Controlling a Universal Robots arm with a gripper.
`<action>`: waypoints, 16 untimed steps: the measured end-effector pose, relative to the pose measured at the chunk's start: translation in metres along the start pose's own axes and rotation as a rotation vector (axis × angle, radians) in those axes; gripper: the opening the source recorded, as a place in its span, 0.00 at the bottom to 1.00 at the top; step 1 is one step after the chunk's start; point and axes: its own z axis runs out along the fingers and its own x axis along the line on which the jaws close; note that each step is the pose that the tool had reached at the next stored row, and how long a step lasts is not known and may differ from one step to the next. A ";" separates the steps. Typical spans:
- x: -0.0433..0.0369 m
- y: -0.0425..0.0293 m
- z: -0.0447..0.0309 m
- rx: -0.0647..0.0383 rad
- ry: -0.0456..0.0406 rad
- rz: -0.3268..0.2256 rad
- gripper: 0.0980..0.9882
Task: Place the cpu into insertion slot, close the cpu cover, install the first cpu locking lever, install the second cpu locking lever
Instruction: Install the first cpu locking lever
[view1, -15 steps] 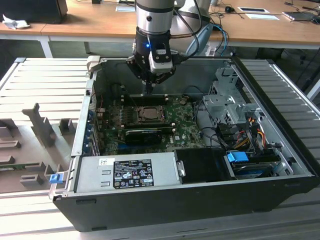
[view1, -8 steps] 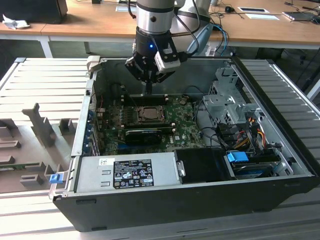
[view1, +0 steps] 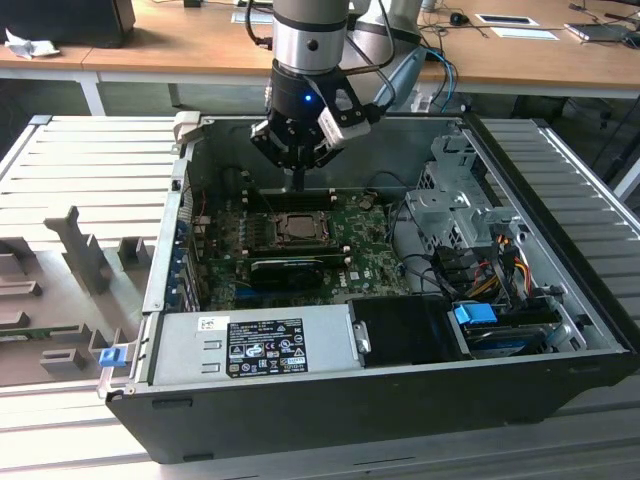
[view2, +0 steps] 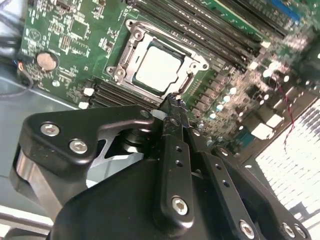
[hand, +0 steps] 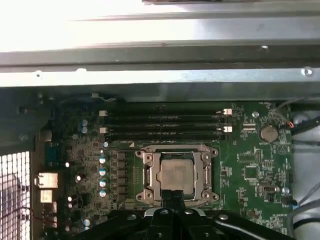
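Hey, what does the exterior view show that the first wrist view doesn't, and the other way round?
The exterior view adds the power supply, the drive cage and the wooden desks behind. The first wrist view adds a row of silver capacitors beside the chip. Both show the green motherboard, the chip seated under its metal cover, and the shut gripper well above the board.
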 end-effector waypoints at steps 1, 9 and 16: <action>0.0000 0.0000 0.0007 0.001 -0.0005 -0.028 0.01; 0.0039 -0.0002 0.0031 0.004 0.0031 -0.205 0.01; 0.0277 -0.0001 0.0075 -0.013 -0.0133 -0.213 0.01</action>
